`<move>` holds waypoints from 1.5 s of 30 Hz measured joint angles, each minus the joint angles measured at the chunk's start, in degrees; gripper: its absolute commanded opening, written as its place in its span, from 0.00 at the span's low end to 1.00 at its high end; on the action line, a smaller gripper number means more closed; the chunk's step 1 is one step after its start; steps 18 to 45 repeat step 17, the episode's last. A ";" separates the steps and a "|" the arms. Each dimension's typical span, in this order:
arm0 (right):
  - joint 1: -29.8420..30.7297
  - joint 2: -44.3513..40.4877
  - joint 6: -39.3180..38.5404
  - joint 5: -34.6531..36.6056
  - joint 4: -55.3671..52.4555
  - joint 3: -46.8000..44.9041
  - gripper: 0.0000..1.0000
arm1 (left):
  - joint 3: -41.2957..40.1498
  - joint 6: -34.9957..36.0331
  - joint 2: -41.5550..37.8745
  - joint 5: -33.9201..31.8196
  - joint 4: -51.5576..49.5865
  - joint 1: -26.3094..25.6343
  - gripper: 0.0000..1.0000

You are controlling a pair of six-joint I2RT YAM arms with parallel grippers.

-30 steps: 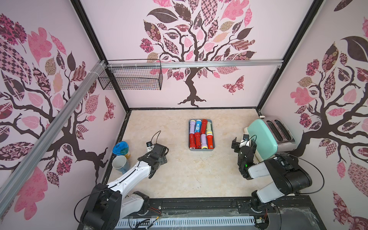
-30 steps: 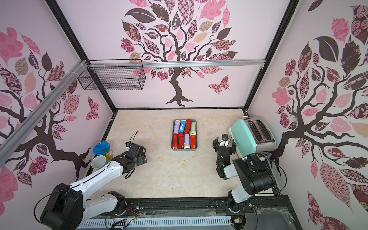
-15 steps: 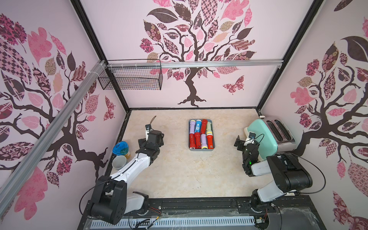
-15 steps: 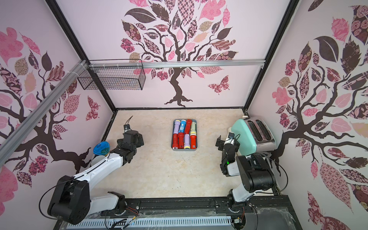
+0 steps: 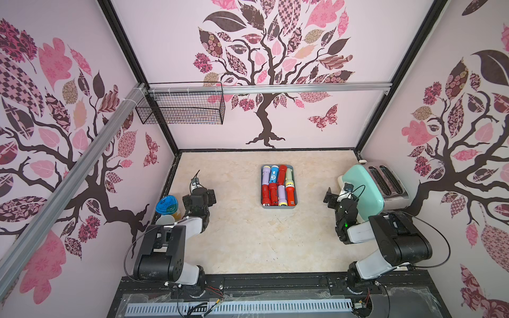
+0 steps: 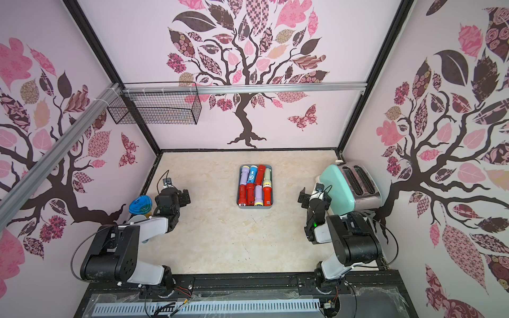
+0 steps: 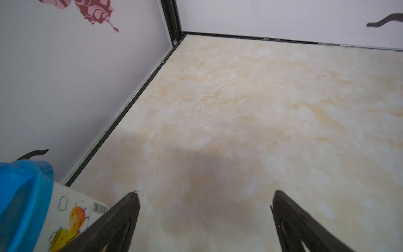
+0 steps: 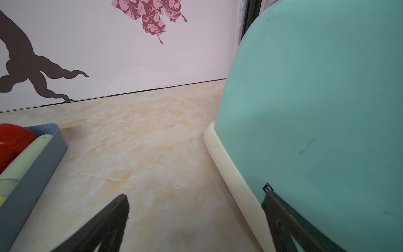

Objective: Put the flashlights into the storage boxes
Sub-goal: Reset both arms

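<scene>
flashlights (image 5: 281, 174) all in tray (image 5: 278, 206) | left gripper (image 7: 205, 193), right gripper (image 8: 195, 193) gape empty | risk: right finger (image 8: 283, 218) may scrape toaster (image 8: 316, 109)

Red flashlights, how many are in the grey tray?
4, all in the tray: far-row red beside the blue one; near-row reds at left, second and right end. None apparently hidden.

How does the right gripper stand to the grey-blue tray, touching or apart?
Apart. The right wrist view shows a strip of bare table between the open right gripper and the tray wall; both top views show the gap too.
</scene>
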 measured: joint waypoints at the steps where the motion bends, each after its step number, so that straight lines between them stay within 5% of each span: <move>1: 0.00 0.00 0.00 0.00 0.00 0.00 0.99 | -1.51 0.00 0.72 1.49 4.13 1.22 0.98; 11: 0.00 0.00 0.13 -0.07 -0.44 0.15 1.00 | -3.74 1.33 5.57 9.16 16.02 3.26 0.97; 45: -0.61 0.00 0.28 -1.51 -1.36 1.09 0.99 | -3.74 1.57 5.57 9.29 17.07 2.80 0.97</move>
